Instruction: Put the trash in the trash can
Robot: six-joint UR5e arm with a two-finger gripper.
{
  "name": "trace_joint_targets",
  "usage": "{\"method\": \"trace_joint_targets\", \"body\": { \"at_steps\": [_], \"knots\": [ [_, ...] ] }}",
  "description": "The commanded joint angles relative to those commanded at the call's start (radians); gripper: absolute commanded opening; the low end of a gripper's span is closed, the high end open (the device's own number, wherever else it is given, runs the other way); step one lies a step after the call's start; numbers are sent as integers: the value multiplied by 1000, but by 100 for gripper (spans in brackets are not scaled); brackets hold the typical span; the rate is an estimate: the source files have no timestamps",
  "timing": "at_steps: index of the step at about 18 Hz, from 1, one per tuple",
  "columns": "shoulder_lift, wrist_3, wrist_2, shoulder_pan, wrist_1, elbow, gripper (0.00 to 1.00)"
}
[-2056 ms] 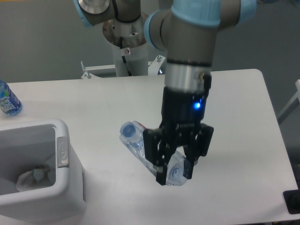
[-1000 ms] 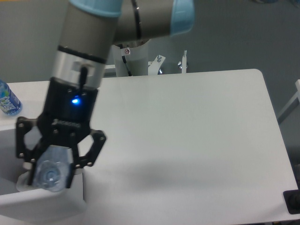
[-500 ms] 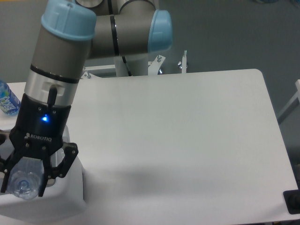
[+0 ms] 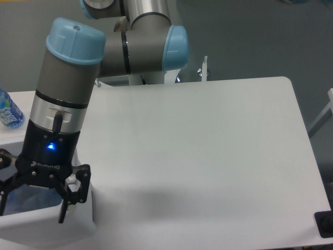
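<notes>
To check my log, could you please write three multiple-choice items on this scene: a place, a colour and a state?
1. Where is the black two-finger gripper? A over the large white plastic rectangular bin; B over the table's right edge; C off the table.
2. What colour is the small light on the gripper's body? A red; B blue; C green.
3. How do the jaws stand? A spread open; B shut on a cup; C shut empty.
A, it hangs above the bin's opening; B, a blue dot glows; A, the fingers splay apart.
</notes>
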Motion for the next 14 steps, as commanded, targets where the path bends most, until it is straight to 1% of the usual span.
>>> {"method": "trace_joint_targets", "body": {
  "at_steps": [2,4,5,8,9,12,14],
  "knots": [
    [26,73,66,41,-3,-9,100],
    [57,138,179,69,-3,-35,100],
    [67,175,215,91,-3,-44,100],
    [78,291,250,158,-17,-55,100],
    [92,331,258,184,-38,-61,100],
    [120,481,261,258,-136,-75,100],
    [143,633,266,290,-164,-116,100]
  ]
}}
